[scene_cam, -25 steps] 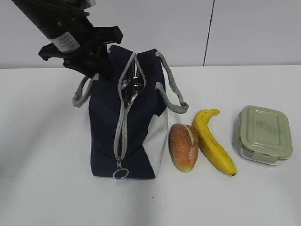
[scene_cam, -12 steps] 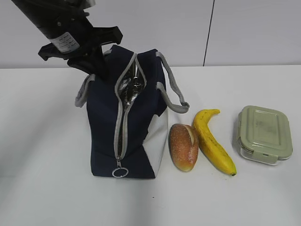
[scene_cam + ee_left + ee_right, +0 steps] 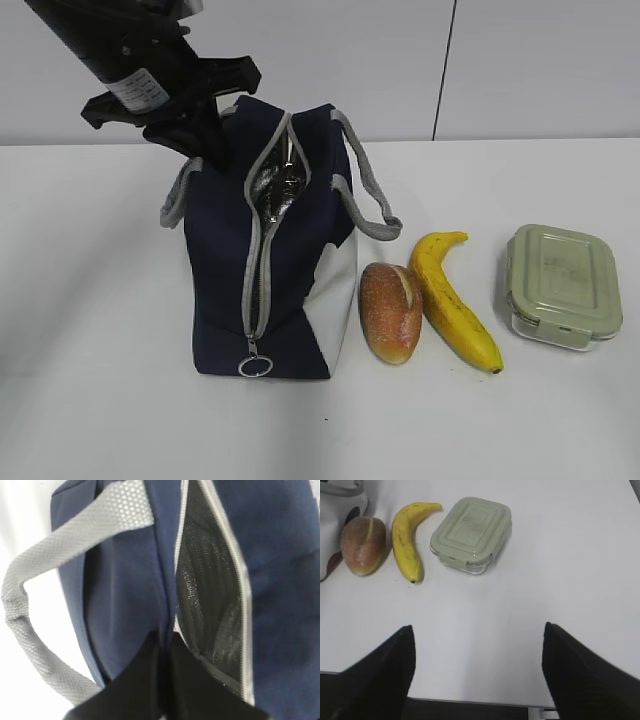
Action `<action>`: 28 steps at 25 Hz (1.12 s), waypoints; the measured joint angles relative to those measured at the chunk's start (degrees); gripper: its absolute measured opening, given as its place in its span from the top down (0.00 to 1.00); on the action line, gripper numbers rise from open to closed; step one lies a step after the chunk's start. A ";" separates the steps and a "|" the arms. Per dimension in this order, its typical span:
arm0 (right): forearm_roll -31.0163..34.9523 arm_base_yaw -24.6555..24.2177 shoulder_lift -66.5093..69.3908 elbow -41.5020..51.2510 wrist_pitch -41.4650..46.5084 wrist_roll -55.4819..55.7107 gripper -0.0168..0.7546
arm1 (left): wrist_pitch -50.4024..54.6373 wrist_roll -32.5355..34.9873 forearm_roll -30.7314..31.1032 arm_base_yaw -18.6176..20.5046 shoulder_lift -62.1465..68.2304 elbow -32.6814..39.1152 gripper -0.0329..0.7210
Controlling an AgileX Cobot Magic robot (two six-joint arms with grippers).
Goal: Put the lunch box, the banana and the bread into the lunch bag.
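Observation:
The navy lunch bag (image 3: 290, 270) stands upright on the white table, its zipper open and silver lining showing. My left gripper (image 3: 205, 150) is shut on the bag's left top edge beside the opening; in the left wrist view (image 3: 165, 645) its jaws pinch the navy fabric next to the zipper. The bread (image 3: 390, 312), the banana (image 3: 452, 300) and the lunch box (image 3: 560, 285) lie in a row to the right of the bag. The right wrist view shows the bread (image 3: 363, 545), the banana (image 3: 407, 540) and the lunch box (image 3: 472, 534) ahead of my right gripper (image 3: 477, 645), which is open and empty.
The bag's grey strap handles (image 3: 365, 215) hang loose on both sides. The zipper's ring pull (image 3: 256, 367) hangs at the bag's front bottom. The table's near edge (image 3: 470, 700) lies just under my right gripper.
The bag's left side and left handle have shifted slightly left and up, and the opening has widened a little. The food items have not moved.

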 joint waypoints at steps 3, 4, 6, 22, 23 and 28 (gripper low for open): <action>0.00 0.00 5.65 -0.44 -0.74 0.37 0.22 | 0.00 0.00 0.00 0.00 0.00 0.00 0.96; 0.00 0.00 7.70 -0.58 -1.21 0.69 0.22 | 0.00 0.00 0.00 0.00 0.00 0.00 0.96; 0.00 0.00 12.97 -0.86 -3.09 1.24 0.22 | 0.00 0.00 0.00 0.00 0.00 0.00 0.96; 13.38 0.00 48.48 -1.92 -23.59 0.28 0.22 | 0.00 0.00 0.00 0.00 0.00 0.00 0.96; 14.24 0.00 50.11 -2.50 -24.06 -0.50 0.22 | 0.00 0.00 0.00 0.00 0.00 0.00 0.96; 16.36 -0.85 57.74 -6.72 -26.14 -4.28 0.22 | 0.00 0.00 0.00 0.00 0.00 0.00 0.96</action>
